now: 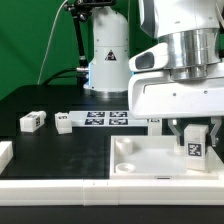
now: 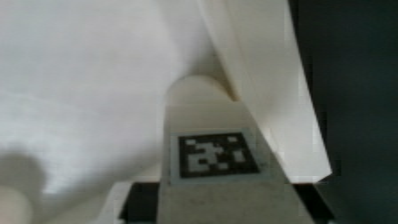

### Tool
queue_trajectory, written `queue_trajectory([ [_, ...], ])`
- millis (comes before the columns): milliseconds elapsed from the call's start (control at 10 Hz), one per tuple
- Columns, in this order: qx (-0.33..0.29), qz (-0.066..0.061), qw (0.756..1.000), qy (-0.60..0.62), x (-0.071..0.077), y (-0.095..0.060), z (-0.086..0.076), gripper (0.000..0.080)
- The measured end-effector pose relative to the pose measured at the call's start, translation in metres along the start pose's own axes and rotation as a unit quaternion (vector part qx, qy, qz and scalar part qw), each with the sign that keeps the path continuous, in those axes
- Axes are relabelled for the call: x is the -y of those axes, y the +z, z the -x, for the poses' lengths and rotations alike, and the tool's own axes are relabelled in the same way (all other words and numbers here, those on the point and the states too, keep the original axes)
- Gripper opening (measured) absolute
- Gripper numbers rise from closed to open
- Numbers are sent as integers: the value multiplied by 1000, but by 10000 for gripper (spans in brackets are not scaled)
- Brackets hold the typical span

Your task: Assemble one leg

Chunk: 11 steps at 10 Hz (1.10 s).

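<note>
Exterior view has your gripper (image 1: 195,133) clamped on one leg (image 1: 195,146), upright over the big white panel (image 1: 140,166), toward that view's right. Looks like the seating step to me: next you'd let go and re-grip to screw it into its corner socket. Count: four legs, with a second leg (image 1: 32,121) and third leg (image 1: 63,122) lying loose near the marker board (image 1: 106,118), and one panel.

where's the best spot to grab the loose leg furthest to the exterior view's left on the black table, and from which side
Grip the leftmost leg across its short width, near the middle, coming straight down from above. It lies flat on the table, apart from the next leg, so both flanks look free. The end effector holds another leg now.
</note>
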<state>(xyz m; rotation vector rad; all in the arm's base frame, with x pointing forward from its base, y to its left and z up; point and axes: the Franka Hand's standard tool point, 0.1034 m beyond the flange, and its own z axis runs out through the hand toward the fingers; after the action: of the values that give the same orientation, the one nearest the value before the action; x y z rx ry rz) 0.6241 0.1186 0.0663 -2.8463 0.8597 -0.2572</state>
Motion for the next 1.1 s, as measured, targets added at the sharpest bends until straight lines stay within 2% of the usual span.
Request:
queue_trajectory([
  [200,-10,0,994,113,1,1,-2,291],
  [400,-10,-1,992,125,1,0,-2,291],
  [600,-4,2,996,87,3,-1,-1,538],
  [700,-4,2,998,65,4,-2,-1,538],
  [800,-4,6,1000,-13,5,-2,0,629],
  [900,-4,5,999,-48,6,-1,1,644],
  [1100,5,13,985,-170,7,-2,3,649],
])
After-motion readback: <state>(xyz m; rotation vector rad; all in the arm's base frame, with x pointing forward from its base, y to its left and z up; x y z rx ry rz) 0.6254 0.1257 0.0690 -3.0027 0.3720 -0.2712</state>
